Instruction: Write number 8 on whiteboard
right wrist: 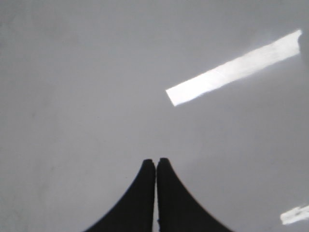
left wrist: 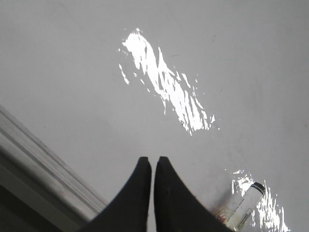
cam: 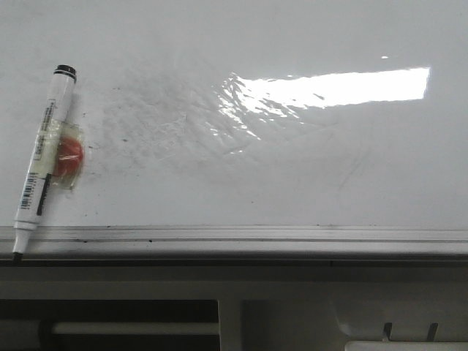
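Observation:
The whiteboard (cam: 292, 168) fills the front view, glossy white with faint grey smears; no number 8 is written on it yet. A white marker (cam: 45, 157) lies on the board at the left, a red lump taped to its side and its narrow end on the edge rail (cam: 256, 234). Neither gripper shows in the front view. My left gripper (left wrist: 152, 159) hangs shut and empty over the whiteboard (left wrist: 72, 72), with the marker (left wrist: 246, 205) off to one side. My right gripper (right wrist: 156, 161) is also shut and empty above bare whiteboard (right wrist: 72, 96).
A bright rectangular light reflection (cam: 336, 88) lies on the board's right half. The grey metal rail (left wrist: 43, 164) runs close beside the left gripper. Below the rail in the front view sits a cream panel (cam: 292, 314) with dark slots.

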Tool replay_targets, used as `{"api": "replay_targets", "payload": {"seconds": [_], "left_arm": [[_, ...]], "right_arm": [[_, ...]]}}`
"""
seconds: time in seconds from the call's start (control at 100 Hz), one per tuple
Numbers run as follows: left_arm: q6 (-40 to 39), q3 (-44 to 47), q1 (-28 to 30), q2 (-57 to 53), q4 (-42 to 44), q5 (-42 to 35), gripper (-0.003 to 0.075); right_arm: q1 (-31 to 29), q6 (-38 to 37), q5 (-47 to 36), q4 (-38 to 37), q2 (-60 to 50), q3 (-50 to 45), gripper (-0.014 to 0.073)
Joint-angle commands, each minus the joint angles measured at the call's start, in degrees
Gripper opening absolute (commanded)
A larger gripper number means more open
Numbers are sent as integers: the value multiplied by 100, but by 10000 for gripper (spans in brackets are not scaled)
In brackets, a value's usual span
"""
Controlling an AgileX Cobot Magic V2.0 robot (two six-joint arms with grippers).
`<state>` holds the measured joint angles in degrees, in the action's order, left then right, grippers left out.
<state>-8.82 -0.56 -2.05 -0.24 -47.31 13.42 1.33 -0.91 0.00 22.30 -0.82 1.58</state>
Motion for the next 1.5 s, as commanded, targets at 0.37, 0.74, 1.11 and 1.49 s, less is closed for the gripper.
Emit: {"api": "replay_targets", "payload": {"seconds": [0.37, 0.74, 1.11, 1.49], "left_arm": [[2316, -1917, 0, 1375, 1004, 1216, -20], [2797, -2315, -1078, 2856, 1628, 1498, 365], [2797, -2341, -2068, 4384, 804, 822, 365], [2797, -2723, -2904, 5413, 515, 11, 365]], "right_arm": [[4, 57, 3315, -2279, 1458, 2915, -43], [620, 57, 3692, -2154, 1812, 3400, 244], [867, 57, 3642, -2142, 2100, 3400, 354], [867, 57, 3551, -2142, 2119, 3400, 354]]}}
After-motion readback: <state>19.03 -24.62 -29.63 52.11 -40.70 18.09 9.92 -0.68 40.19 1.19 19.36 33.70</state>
